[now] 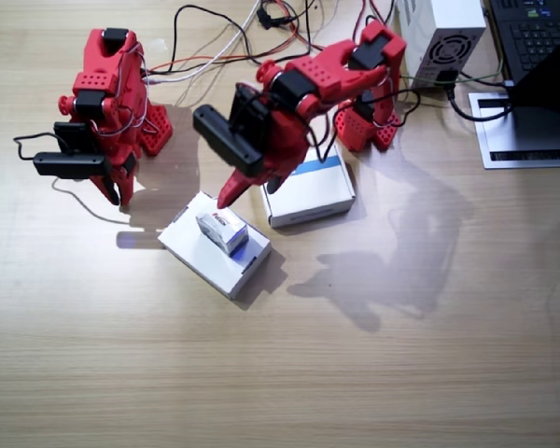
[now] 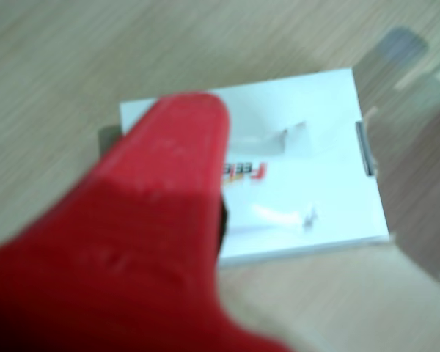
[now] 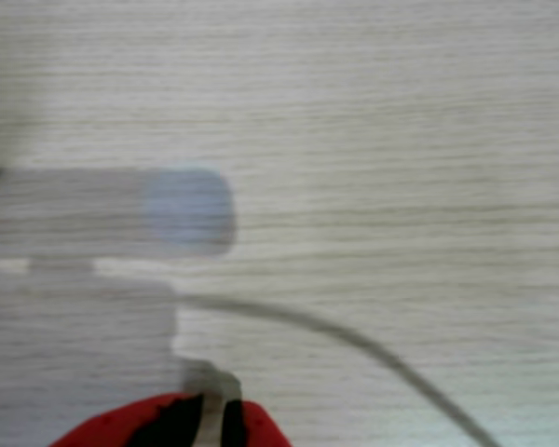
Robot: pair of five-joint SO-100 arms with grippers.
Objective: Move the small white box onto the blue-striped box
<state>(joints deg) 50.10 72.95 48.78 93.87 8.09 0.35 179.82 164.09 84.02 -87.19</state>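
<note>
Left gripper (image 1: 231, 198): red tip pointing down, just beside the small white box (image 1: 222, 231), at its upper edge. Whether the jaws are apart or together cannot be told; in a wrist view one red finger (image 2: 172, 169) fills the foreground, blurred, and hides the rest. It does not appear to hold the carton.

Small white box: stands on top of a plain white flat box (image 1: 201, 250), near that box's middle (red logo on its face, also legible in a wrist view (image 2: 243, 170)). The plain flat box shows no stripe.

Blue-striped box (image 1: 313, 191): lies just beside the flat box, under the left arm (image 1: 331, 75), its top bare apart from the arm's overhang.

Right gripper (image 1: 119, 191): parked well apart, tip near the table (image 1: 401, 373). In the other wrist view its jaws (image 3: 205, 419) show only a thin dark slit, so they read as closed on nothing; a cable's shadow crosses the wood.

Progress (judgement): the carton is not yet on the striped box. Left to do: grasp, lift, carry the short way across, set down.
</note>
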